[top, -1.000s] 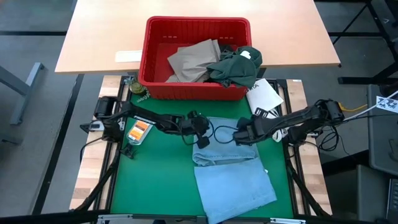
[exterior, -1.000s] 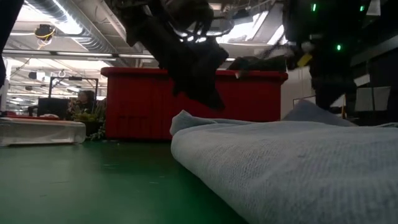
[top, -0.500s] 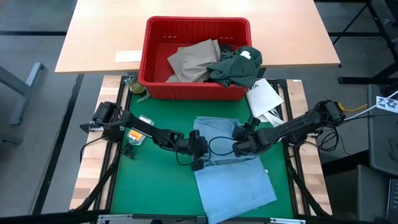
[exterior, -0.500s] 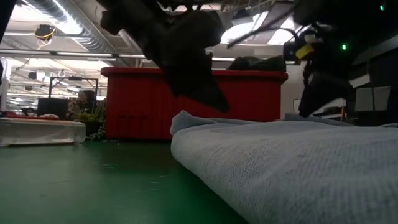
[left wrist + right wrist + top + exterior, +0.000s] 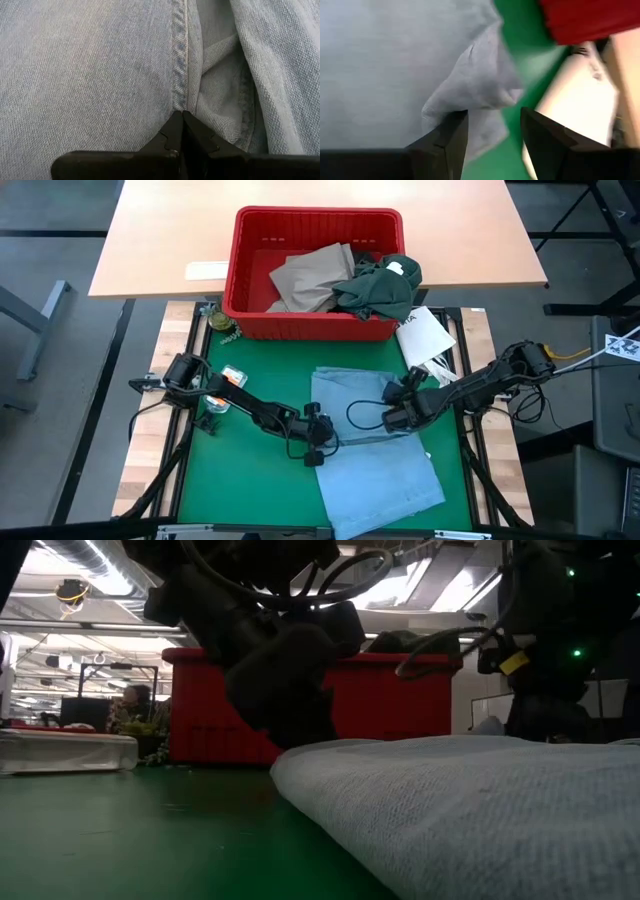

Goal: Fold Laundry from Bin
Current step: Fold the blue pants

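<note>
— High view: which way does the light blue garment (image 5: 372, 445) lie?

— Long axis runs from the worktop's (image 5: 240, 480) middle toward its front edge, below the red ribbed bin (image 5: 318, 272). Soft woven denim, one stitched seam.

— And the jaws?

— Left gripper (image 5: 316, 451) clenched at the cloth's left edge; right gripper (image 5: 393, 418) spread over a bunched fold at its right edge.
</note>
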### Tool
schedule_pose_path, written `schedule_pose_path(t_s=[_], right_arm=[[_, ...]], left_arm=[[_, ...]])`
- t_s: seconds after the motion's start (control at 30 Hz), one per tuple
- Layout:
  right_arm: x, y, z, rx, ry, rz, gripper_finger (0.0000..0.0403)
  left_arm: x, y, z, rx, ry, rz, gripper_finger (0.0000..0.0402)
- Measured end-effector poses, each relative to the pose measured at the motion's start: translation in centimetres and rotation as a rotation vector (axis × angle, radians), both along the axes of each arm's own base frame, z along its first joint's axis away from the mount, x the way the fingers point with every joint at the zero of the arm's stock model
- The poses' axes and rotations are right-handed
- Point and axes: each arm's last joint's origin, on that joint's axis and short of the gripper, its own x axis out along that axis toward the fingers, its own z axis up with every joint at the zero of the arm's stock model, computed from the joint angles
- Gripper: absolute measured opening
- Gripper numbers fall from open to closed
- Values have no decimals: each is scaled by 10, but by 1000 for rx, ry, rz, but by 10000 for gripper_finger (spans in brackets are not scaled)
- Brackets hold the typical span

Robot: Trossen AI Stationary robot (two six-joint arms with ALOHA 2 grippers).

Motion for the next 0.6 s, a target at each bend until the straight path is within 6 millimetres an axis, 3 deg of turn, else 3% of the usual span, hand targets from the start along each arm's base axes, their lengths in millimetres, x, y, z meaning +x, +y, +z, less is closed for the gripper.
schedule_pose_path(t_s=[0.3, 0.6], right_arm=[[-9, -18, 7, -27, 99, -153, 182], [20, -12, 59, 0, 42, -116, 182]], left_arm=[[3, -1, 0, -12, -33, -1, 1], [3, -1, 0, -15, -37, -3, 1]])
